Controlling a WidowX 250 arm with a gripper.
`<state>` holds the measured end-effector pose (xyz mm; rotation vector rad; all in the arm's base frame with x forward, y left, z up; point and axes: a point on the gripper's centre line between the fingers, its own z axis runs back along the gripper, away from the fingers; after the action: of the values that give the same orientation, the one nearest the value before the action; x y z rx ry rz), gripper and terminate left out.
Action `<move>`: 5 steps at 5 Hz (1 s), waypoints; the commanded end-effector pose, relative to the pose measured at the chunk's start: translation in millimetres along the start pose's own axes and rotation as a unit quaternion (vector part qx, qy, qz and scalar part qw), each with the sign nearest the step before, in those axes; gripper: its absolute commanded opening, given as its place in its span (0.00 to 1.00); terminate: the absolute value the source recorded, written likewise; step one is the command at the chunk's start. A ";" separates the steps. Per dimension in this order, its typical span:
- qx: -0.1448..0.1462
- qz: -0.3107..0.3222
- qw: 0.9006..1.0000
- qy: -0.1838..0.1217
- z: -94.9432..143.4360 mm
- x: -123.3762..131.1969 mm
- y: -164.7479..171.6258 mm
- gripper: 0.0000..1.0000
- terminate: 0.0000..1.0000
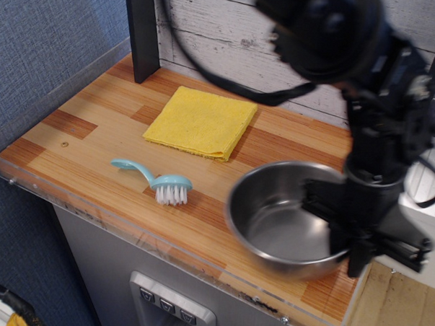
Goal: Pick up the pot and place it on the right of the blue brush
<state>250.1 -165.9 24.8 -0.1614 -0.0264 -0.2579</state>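
The pot [276, 223] is a shiny steel bowl at the front right of the wooden counter, blurred by motion, to the right of the blue brush [161, 179]. A gap of bare wood lies between them. The brush lies bristles down near the front edge, with its handle pointing left. My gripper [344, 241] comes down from above and is shut on the pot's right rim, one finger inside and one outside. I cannot tell whether the pot's base touches the counter.
A folded yellow cloth [200, 121] lies behind the brush. A black post [142, 31] stands at the back left. A clear plastic lip [128, 228] runs along the counter's front and left edges. A white plank wall [230, 33] closes the back.
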 end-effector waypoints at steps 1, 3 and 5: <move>-0.008 -0.018 1.000 0.020 -28.0 -14.5 -6.9 0.00 0.00; -0.007 0.001 1.000 0.015 -22.1 -27.1 4.3 0.00 0.00; -0.005 0.022 1.000 0.007 -3.3 -50.3 22.1 0.00 0.00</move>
<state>227.5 -142.2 26.5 -0.1735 -0.0723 -0.2667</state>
